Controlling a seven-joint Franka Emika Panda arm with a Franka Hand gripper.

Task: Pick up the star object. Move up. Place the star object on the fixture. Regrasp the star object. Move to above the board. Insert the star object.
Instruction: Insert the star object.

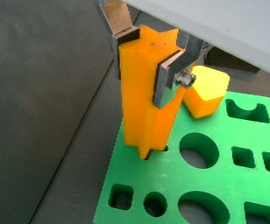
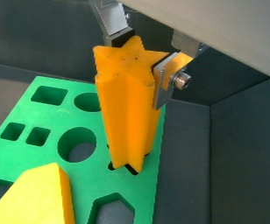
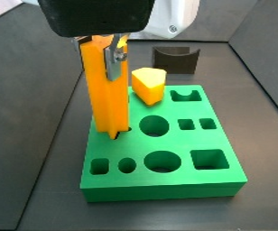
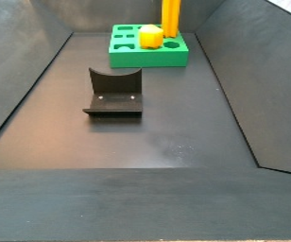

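Star object (image 1: 145, 92) upright, long axis vertical, lower tip just entering a cut-out midway along one side of the green board (image 3: 166, 176); both wrist views show the tip at the hole's mouth. How deep it sits is hard to tell.

Pincer (image 1: 149, 68) clamped on the star object near its top, silver finger plates flat against opposite sides. Arm directly above, wrist pointing straight down, pincer over the board's side edge.

Step in hand, by my reading: insertion. To do it well, keep the prism plumb, match the star points to the cut-out, lower slowly, release only once seated.

Yellow wedge block (image 3: 150, 86) stands on the board, just beside. Fixture (image 4: 111, 93) empty on the worktop, well apart.
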